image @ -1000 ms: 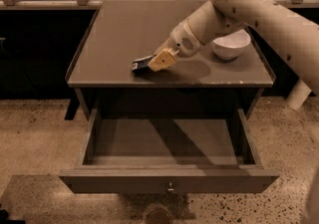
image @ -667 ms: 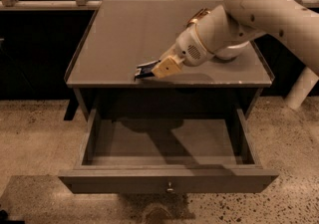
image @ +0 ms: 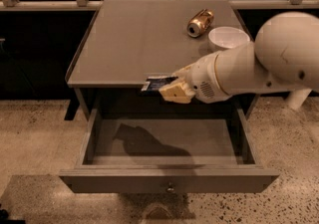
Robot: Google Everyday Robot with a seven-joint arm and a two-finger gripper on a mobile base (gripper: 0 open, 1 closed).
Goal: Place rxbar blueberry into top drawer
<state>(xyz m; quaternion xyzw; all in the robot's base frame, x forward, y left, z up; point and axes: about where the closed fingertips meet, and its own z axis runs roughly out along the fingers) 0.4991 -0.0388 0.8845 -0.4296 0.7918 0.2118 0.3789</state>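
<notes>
Speckled stone floor [image: 35,133] lies all around, and pale railings run behind. On it stands a grey desk [image: 124,44] with a flat top. Under the desk's front edge the top drawer [image: 99,180] is pulled wide open. A small round knob [image: 170,187] sits in the middle of its front, and a dark shadow lies on its bottom.

Moving right, the rxbar blueberry [image: 155,83] hangs in the air at the desk's front edge, right above the open drawer. Its pale end points to 9 o'clock. The claw [image: 168,88] pinches the bar from the 3 o'clock side, so it is clenched on the bar.

At 1 o'clock from the claw, a gold can [image: 200,22] lies on its side on the desk, with a white bowl [image: 228,37] just beside it. The big white arm [image: 269,66] reaches in from the right.

The step now looks like lowering the bar into the drawer. To do it well, the claw should move toward 6 o'clock, past the desk edge, and keep the bar flat. It should get low over the drawer bottom, stay off the walls, and only then let go.
</notes>
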